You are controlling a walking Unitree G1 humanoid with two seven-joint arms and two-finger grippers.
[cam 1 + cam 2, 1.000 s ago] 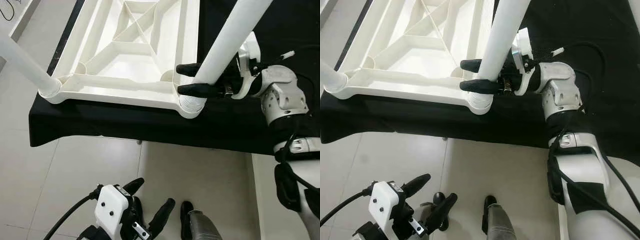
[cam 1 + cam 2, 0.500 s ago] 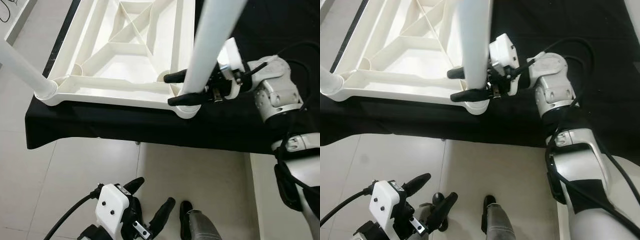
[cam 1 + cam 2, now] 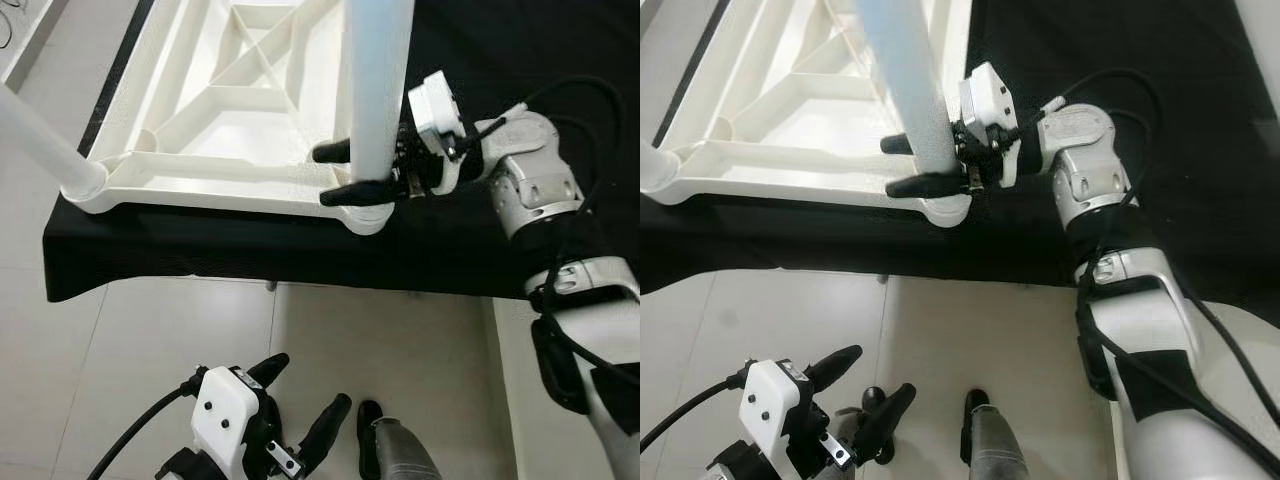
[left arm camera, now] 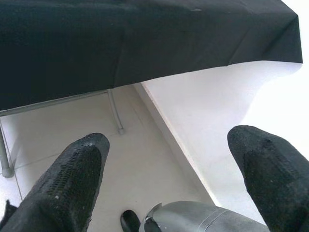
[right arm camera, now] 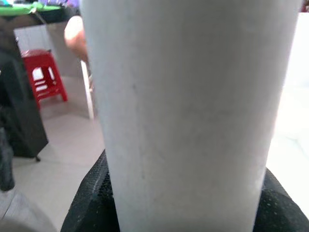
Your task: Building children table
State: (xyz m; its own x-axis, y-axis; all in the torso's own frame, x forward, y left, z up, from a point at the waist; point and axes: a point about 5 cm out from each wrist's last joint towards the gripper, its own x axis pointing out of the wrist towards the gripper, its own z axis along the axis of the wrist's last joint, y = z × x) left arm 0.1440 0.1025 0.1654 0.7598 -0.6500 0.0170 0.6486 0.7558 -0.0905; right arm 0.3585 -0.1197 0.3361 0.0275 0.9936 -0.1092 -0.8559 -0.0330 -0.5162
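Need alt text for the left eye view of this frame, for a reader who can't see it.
The right gripper is shut on a white table leg, holding it upright at the near corner socket of an upturned white table top lying on a black-covered table. Another leg stands in the near left corner, and the left gripper hangs open over the tiled floor.

From where I stand there is no lettering, label, brand mark or number to be read anywhere here. At the upper left corner of the left eye view there are a few dark curved strokes on a white surface, but they are cut off by the edge and cannot be read as any word or sign.
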